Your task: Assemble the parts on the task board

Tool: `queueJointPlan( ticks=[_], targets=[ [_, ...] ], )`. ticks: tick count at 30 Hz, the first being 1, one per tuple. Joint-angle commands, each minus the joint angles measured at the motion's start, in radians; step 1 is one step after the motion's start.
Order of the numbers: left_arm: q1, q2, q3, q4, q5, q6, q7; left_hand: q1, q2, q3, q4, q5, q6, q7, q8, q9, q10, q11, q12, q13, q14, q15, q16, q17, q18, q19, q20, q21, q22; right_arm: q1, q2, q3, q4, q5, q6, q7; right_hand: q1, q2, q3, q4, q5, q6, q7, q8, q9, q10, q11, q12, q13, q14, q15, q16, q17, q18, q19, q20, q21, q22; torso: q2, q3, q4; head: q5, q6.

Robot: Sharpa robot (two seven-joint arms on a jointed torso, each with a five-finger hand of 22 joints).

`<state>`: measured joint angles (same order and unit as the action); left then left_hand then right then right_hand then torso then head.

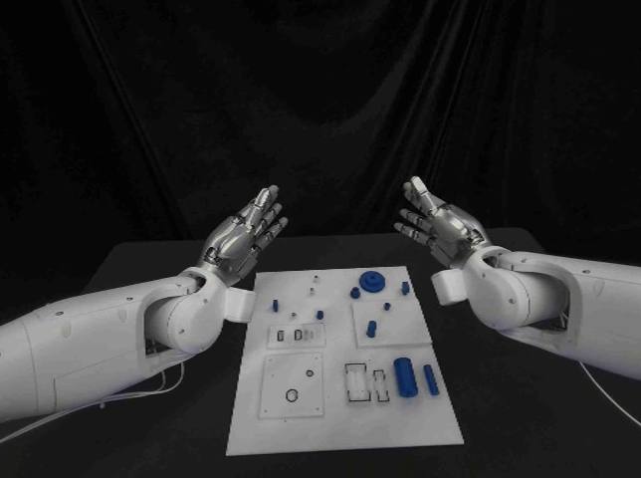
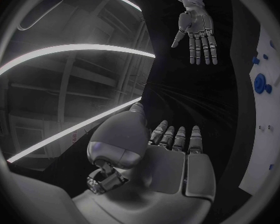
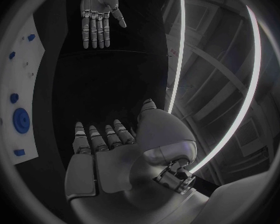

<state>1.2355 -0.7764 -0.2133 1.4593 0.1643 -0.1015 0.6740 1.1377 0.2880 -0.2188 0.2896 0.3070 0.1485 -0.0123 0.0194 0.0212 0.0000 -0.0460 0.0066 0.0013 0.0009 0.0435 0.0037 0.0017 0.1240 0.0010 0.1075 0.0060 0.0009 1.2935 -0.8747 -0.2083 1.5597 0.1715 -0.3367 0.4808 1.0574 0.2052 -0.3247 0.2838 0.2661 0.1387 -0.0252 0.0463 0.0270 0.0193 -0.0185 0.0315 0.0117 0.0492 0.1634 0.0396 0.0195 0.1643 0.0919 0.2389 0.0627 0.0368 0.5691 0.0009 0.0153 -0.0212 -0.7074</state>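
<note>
Task board (image 1: 407, 423) lies flat mid-table, its long side running away from us, below and between our raised hands. Left hand (image 1: 242, 237) and right hand (image 1: 443, 231) hover above its far end, fingers spread, holding nothing. Among the blue parts, the long cylinder (image 1: 407, 376) sits toward our right side, so we judge that arm nearer.

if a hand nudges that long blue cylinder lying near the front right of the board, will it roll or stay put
The long blue cylinder lies on its side on the flat white task board, so a sideways nudge would probably roll it. It looks rigid and small, likely light. Its smooth round surface may slip between the fingers. Both hands, left hand and right hand, hang open above the table.
</note>
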Motion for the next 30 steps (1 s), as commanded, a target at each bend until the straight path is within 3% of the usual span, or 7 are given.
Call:
queueJointPlan(
  ticks=[1,4,7,14,19,26,30],
  targets=[
    [0.001,-0.006,0.001,0.005,0.009,0.035,0.139,0.012,0.003,0.002,0.003,0.004,0.006,-0.003,0.003,0.001,0.000,-0.004,-0.007,-0.001,-0.001,0.010,-0.004,-0.002,0.009,-0.001,0.009,-0.006,-0.001,0.021,0.000,0.001,-0.003,-0.002,0.032,-0.056,0.062,-0.017,0.012,-0.022,0.028,0.031,0.004,0.020,0.007,0.036,0.077,0.054,0.014,0.148,0.036,0.089,0.037,-0.008,0.176,0.039,0.100,0.048,0.003,-0.0018,0.0048,0.001,-0.017],
    [0.001,-0.021,0.001,0.010,0.009,0.043,0.139,0.016,0.003,0.005,0.003,0.006,0.007,-0.003,0.003,0.001,0.000,-0.004,-0.007,-0.001,-0.001,0.017,-0.004,-0.002,0.009,-0.001,0.016,-0.006,-0.001,0.046,0.010,0.001,-0.017,-0.025,0.025,-0.091,0.142,-0.044,0.020,-0.048,0.057,0.112,0.020,0.067,0.020,0.124,0.138,0.165,0.035,0.536,0.042,0.281,0.112,-0.004,0.477,0.050,0.251,0.109,0.006,-0.0079,0.0080,0.011,-0.036],
    [0.001,-0.039,0.001,0.022,0.009,0.041,0.139,0.021,0.002,0.006,0.003,0.005,0.010,-0.003,0.004,0.002,0.000,-0.004,-0.007,-0.001,-0.001,0.024,-0.004,-0.002,0.010,-0.001,0.025,-0.006,-0.001,0.078,0.018,0.001,-0.032,-0.098,0.033,-0.146,0.221,-0.073,0.023,-0.069,0.069,0.155,0.035,0.101,0.023,0.248,0.158,0.297,0.045,0.806,-0.003,0.351,0.138,0.021,0.708,0.032,0.334,0.129,0.012,-0.0157,0.0113,0.014,-0.051],
    [0.005,-0.057,0.001,0.040,0.008,0.038,0.138,0.036,-0.001,0.006,0.002,0.010,0.018,-0.002,0.005,0.003,0.000,-0.002,-0.007,-0.001,-0.001,0.032,-0.004,-0.002,0.016,-0.001,0.041,-0.006,-0.001,0.131,0.015,0.001,-0.054,-0.305,0.066,-0.218,0.293,-0.070,0.028,-0.070,0.064,0.245,0.055,0.165,0.031,0.362,0.151,0.387,0.050,0.960,-0.048,0.327,0.140,0.021,0.841,-0.011,0.340,0.113,0.014,-0.0168,0.0092,0.008,-0.080],
    [0.008,-0.054,0.001,0.036,0.000,0.036,0.139,0.040,-0.001,0.006,0.002,0.011,0.018,-0.001,0.005,0.003,0.000,-0.001,-0.007,-0.001,-0.001,0.034,-0.004,-0.002,0.018,-0.001,0.045,-0.006,-0.001,0.142,0.026,0.001,-0.079,-0.469,0.063,-0.261,0.349,-0.069,0.036,-0.095,0.084,0.259,0.058,0.173,0.029,0.417,0.165,0.410,0.052,1.039,-0.070,0.329,0.156,0.020,0.906,-0.035,0.344,0.108,0.026,-0.0173,0.0152,0.001,-0.069],
    [0.012,-0.057,0.001,0.038,-0.043,0.035,0.146,0.048,-0.001,0.007,0.002,0.016,0.020,0.000,0.005,0.003,0.000,0.001,-0.007,-0.001,-0.001,0.037,-0.004,-0.002,0.021,-0.001,0.050,-0.006,-0.001,0.146,0.047,0.001,-0.085,-1.171,0.063,-0.412,0.436,-0.086,0.093,-0.168,0.026,0.441,0.088,0.215,0.044,0.611,0.133,0.407,0.051,1.296,-0.157,0.548,0.281,0.018,1.151,-0.128,0.492,0.186,0.060,-0.0138,0.0348,-0.013,-0.050],
    [0.013,-0.059,0.001,0.042,-0.053,0.036,0.146,0.052,0.000,0.007,0.002,0.017,0.021,0.001,0.005,0.003,0.000,0.001,-0.007,-0.001,-0.001,0.038,-0.004,-0.002,0.023,-0.001,0.054,-0.006,-0.001,0.147,0.073,0.001,-0.095,-1.590,0.120,-0.469,0.436,-0.115,0.134,-0.171,-0.036,0.602,0.061,0.239,0.062,0.741,0.097,0.371,0.053,1.381,-0.196,0.649,0.353,0.019,1.227,-0.167,0.575,0.241,0.062,-0.0155,0.0366,-0.005,-0.066]
  ],
)
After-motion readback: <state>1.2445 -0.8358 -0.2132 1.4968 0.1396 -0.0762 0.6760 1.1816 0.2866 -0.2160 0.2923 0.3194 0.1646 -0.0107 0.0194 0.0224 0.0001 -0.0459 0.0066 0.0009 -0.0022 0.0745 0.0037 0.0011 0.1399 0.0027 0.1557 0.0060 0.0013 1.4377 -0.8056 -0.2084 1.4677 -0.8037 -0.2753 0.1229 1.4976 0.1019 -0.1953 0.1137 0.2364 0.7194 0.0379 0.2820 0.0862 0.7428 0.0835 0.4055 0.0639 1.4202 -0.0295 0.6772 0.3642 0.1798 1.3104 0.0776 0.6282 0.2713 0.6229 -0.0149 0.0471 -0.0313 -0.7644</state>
